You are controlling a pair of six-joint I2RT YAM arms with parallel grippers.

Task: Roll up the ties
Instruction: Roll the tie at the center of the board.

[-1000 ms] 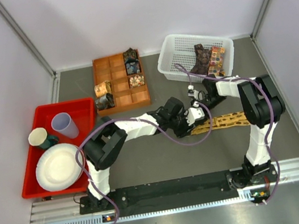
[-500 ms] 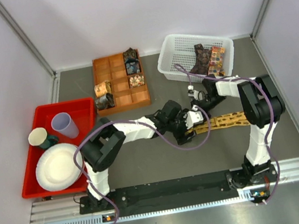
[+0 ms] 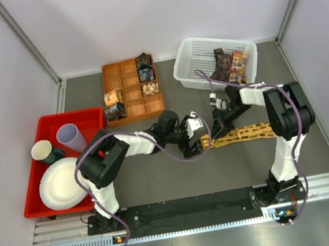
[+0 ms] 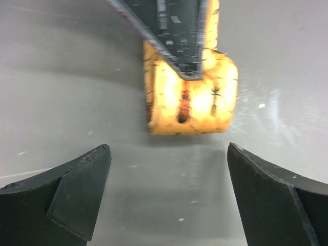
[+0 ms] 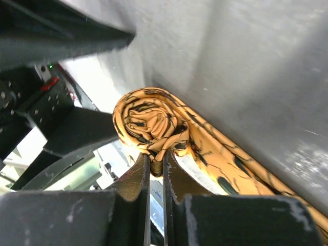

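Observation:
A golden-yellow tie [image 3: 248,132] with dark markings lies flat at mid-right, its left end wound into a small roll [image 5: 148,123]. My right gripper [image 5: 156,171] is shut on the edge of that roll, coming in from above [image 3: 217,130]. My left gripper [image 3: 196,138] is just left of the roll, open, with nothing between its fingers. In the left wrist view the roll [image 4: 190,97] sits ahead of the open gripper [image 4: 169,189], apart from it, with a dark right finger [image 4: 177,31] pressing on it. Rolled ties [image 3: 144,67] fill some compartments of the orange-brown tray [image 3: 120,78].
A white mesh basket [image 3: 187,62] at the back right holds more ties [image 3: 229,65]. A red tray [image 3: 91,117] at the left carries a white plate [image 3: 64,182] and two cups [image 3: 70,138]. Walls close in the table on three sides.
My left gripper has opened wide and drawn back to the left, away from the roll. The right gripper has stayed shut on the roll.

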